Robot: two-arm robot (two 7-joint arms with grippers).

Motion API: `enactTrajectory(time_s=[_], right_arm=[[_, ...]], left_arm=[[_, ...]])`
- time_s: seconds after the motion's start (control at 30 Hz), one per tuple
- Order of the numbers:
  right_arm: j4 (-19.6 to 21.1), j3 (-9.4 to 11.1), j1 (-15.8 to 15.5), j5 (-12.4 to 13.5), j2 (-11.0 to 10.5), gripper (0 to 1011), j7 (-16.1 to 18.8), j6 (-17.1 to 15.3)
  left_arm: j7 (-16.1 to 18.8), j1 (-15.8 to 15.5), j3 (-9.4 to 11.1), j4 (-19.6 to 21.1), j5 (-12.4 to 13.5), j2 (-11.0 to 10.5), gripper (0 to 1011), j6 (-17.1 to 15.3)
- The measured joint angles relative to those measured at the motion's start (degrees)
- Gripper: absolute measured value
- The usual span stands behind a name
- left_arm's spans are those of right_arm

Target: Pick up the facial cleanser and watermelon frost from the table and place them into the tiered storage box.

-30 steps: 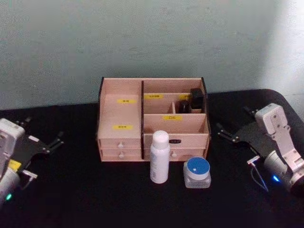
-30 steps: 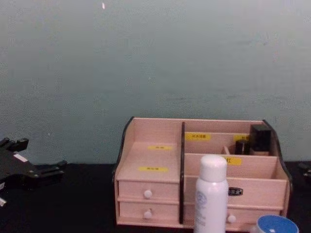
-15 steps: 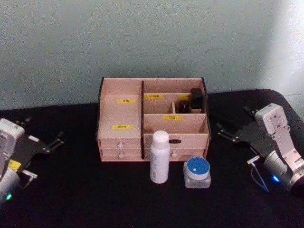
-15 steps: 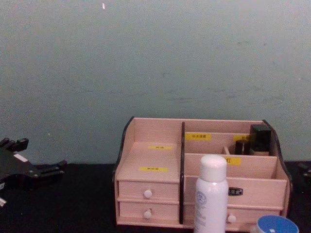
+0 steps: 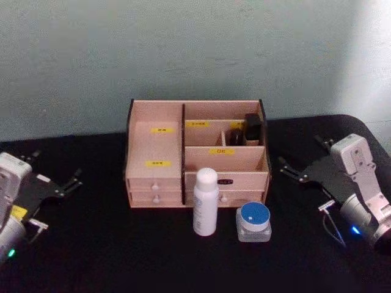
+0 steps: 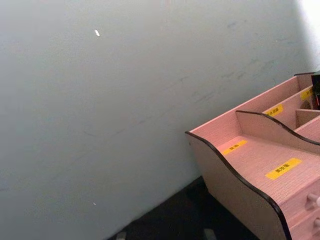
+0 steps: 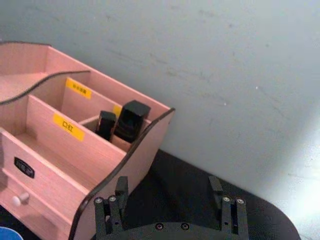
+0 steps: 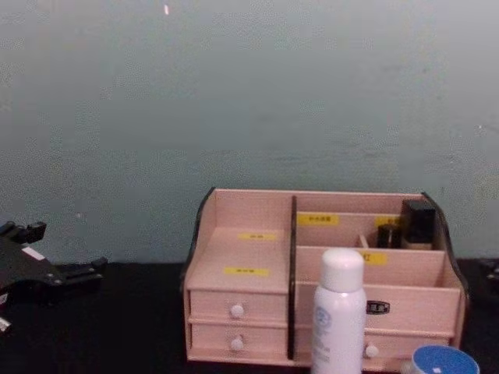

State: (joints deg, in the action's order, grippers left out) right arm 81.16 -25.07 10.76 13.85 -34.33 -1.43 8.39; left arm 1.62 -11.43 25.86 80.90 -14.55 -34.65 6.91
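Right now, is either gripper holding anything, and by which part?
Nothing is held. The left gripper and right gripper are open, out to the sides; the bottle and jar stand free before the box.

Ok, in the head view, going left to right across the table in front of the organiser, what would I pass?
left gripper → facial cleanser → watermelon frost → right gripper
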Motion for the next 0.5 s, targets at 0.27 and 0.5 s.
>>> enactTrajectory(time_s=[0.27, 0.5], right_arm=[[3.0, 2.9, -2.9, 0.7, -0.6, 1002, 1.0, 2.3], [7.2, 5.6, -6.4, 4.2, -2.5, 1002, 4.8, 4.7]], left_arm=[[0.0, 0.0, 0.0, 0.0, 0.0, 0.0, 1001, 0.0], [0.0, 0.0, 0.0, 0.0, 0.0, 0.0, 1001, 0.0]])
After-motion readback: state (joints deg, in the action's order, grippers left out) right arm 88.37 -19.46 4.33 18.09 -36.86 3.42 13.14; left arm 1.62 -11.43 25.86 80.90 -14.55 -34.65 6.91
